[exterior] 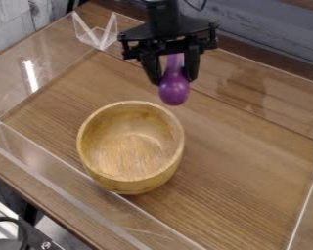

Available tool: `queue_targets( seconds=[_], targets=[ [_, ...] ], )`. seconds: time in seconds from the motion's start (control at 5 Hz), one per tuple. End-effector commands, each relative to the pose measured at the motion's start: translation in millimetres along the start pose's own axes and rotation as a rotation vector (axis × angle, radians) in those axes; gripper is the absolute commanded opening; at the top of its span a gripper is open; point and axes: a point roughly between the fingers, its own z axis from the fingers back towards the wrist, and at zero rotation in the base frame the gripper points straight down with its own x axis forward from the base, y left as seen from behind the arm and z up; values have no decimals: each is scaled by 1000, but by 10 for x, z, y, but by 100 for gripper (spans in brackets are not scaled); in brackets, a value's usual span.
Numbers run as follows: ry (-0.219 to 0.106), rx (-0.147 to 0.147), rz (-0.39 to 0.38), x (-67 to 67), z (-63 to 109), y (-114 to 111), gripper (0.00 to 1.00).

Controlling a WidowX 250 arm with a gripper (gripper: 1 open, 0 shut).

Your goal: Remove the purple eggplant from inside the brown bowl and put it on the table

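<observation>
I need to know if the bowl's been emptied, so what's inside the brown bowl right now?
Nothing shows inside the brown bowl; its bare wooden floor is in view. The near inner wall is hidden by the rim. The purple eggplant hangs in the gripper beyond the bowl.

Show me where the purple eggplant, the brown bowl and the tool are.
purple eggplant (175, 91), camera view, on its bulbous lower end.
brown bowl (97, 119), camera view, on its left rim.
tool (174, 70), camera view, midway between its fingertips.
</observation>
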Motion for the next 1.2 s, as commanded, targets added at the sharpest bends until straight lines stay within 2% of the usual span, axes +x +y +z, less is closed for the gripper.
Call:
queue_targets(
  seconds=[0.0, 1.0],
  targets=[
    [-62, -21, 17, 137, 130, -30, 0],
    [-74, -5, 81, 215, 62, -10, 0]
  ],
)
